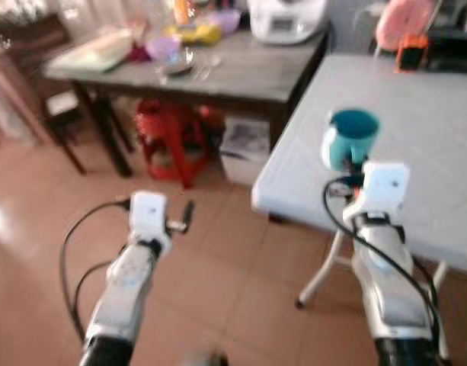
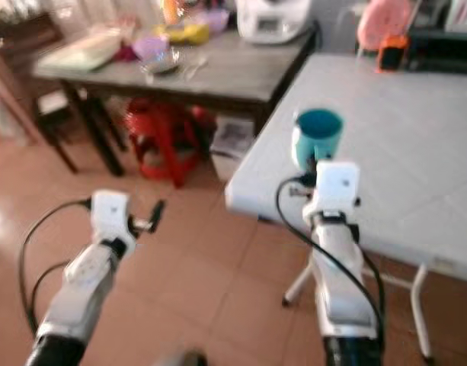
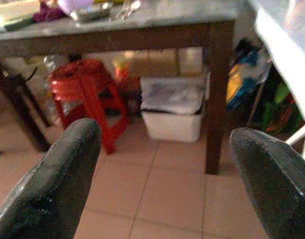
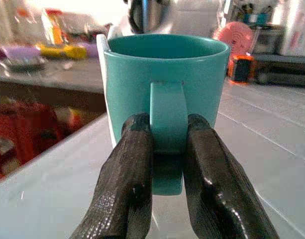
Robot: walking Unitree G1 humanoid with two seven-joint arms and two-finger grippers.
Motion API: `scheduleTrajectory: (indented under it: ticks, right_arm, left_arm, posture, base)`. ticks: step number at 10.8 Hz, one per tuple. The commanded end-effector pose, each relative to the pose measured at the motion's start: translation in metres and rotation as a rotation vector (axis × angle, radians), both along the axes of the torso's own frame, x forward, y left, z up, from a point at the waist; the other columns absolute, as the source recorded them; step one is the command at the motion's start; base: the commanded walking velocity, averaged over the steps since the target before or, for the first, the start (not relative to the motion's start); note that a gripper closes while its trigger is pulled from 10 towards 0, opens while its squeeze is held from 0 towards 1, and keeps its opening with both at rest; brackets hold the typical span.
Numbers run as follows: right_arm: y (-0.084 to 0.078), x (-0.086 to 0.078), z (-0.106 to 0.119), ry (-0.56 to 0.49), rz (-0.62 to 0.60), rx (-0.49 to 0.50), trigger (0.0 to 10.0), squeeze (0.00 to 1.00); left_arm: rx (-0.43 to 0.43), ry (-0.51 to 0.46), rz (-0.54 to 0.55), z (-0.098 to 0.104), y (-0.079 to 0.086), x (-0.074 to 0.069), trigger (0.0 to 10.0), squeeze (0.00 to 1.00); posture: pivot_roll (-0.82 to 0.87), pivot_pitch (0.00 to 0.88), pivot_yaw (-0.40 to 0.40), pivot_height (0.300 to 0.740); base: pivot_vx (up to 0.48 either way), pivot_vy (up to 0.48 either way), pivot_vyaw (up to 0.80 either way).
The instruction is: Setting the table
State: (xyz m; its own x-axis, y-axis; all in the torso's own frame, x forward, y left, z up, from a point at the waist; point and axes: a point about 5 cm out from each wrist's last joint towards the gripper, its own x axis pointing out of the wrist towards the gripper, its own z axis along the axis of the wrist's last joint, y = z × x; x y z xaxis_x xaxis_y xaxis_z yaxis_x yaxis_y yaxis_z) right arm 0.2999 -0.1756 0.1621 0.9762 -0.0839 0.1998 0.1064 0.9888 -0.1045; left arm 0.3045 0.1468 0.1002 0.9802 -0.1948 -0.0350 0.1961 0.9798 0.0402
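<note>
A teal mug [image 1: 350, 137] hangs upright just above the near left part of the white folding table [image 1: 431, 114]. My right gripper [image 4: 167, 149] is shut on the mug's handle [image 4: 167, 117], one finger on each side. My left gripper [image 1: 186, 213] is held out over the tiled floor, left of the white table. In the left wrist view its fingers [image 3: 52, 184] stand wide apart with nothing between them.
A dark wooden table [image 1: 241, 72] stands behind, holding bowls, a purple cup, cutlery and a white appliance [image 1: 286, 19]. Under it are a red stool [image 1: 168, 141] and a white bin [image 1: 244, 149]. An orange object [image 1: 410, 53] sits at the white table's far side.
</note>
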Motion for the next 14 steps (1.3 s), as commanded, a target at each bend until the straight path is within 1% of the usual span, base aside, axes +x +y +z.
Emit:
scheduleTrajectory:
  ticks: [1, 3, 6, 9, 14]
  right_arm:
    - [0.005, 0.0, 0.008, -0.035, 0.013, 0.004, 10.0, 0.0]
    - [0.003, 0.0, 0.008, -0.036, -0.003, 0.001, 10.0, 0.0]
    - [0.001, 0.0, 0.007, -0.033, -0.013, 0.012, 10.0, 0.0]
    - [0.002, 0.001, 0.007, -0.031, -0.01, 0.015, 10.0, 0.0]
    - [0.003, 0.001, 0.006, -0.029, -0.007, 0.017, 10.0, 0.0]
  left_arm:
    - [-0.008, -0.048, -0.001, 0.008, 0.005, 0.0, 10.0, 0.0]
    - [-0.033, -0.039, -0.067, 0.007, 0.0, -0.003, 10.0, 0.0]
    - [-0.065, -0.033, -0.107, 0.006, -0.006, -0.006, 10.0, 0.0]
    - [-0.069, -0.027, -0.113, 0.005, -0.006, -0.007, 10.0, 0.0]
    - [-0.065, -0.018, -0.114, 0.003, -0.006, -0.008, 10.0, 0.0]
  posture:
    - [-0.03, 0.082, 0.126, 0.74]
    - [-0.03, 0.083, 0.128, 0.74]
    - [-0.03, 0.079, 0.128, 0.74]
    - [-0.03, 0.076, 0.127, 0.74]
    - [-0.03, 0.081, 0.128, 0.74]
  base:
    - [0.0, 0.0, 0.0]
    - [0.0, 0.0, 0.0]
    - [0.0, 0.0, 0.0]
    - [0.0, 0.0, -0.55]
    - [0.0, 0.0, 0.0]
